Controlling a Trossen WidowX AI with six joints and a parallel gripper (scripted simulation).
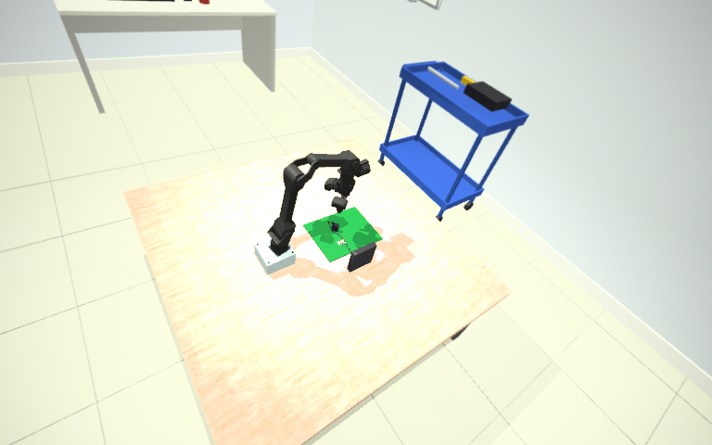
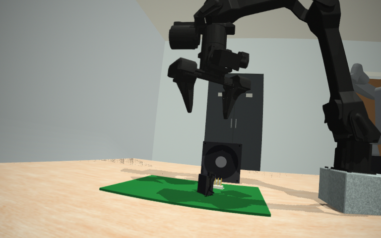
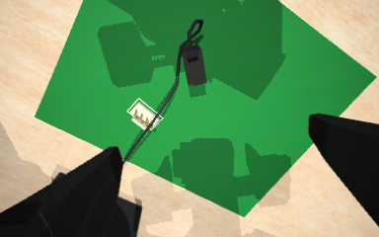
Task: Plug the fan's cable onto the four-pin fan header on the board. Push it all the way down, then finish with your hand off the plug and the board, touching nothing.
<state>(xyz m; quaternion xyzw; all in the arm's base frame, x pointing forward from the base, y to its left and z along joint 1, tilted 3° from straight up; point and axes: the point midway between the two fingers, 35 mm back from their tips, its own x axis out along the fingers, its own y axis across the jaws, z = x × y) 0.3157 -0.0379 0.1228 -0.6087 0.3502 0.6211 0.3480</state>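
Observation:
The green board (image 1: 357,213) (image 2: 134,188) (image 3: 257,143) lies on the table. The black plug (image 1: 335,227) (image 2: 204,184) (image 3: 195,70) sits on the board, apart from the header. The white four-pin header (image 1: 341,242) (image 2: 218,186) (image 3: 143,115) has bare gold pins showing. The thin black cable (image 3: 177,79) loops at the plug's end, then runs across one end of the header in the wrist view toward the left finger. My gripper (image 2: 207,115) (image 3: 212,139) is wide open and empty, well above the board and plug. Its fingers touch nothing.
The black fan (image 1: 362,257) (image 2: 221,161) stands upright at the board's edge, close to the header. The arm's grey base (image 1: 274,258) (image 2: 362,193) is on the table beside the board. A blue cart (image 1: 430,165) stands beyond the table.

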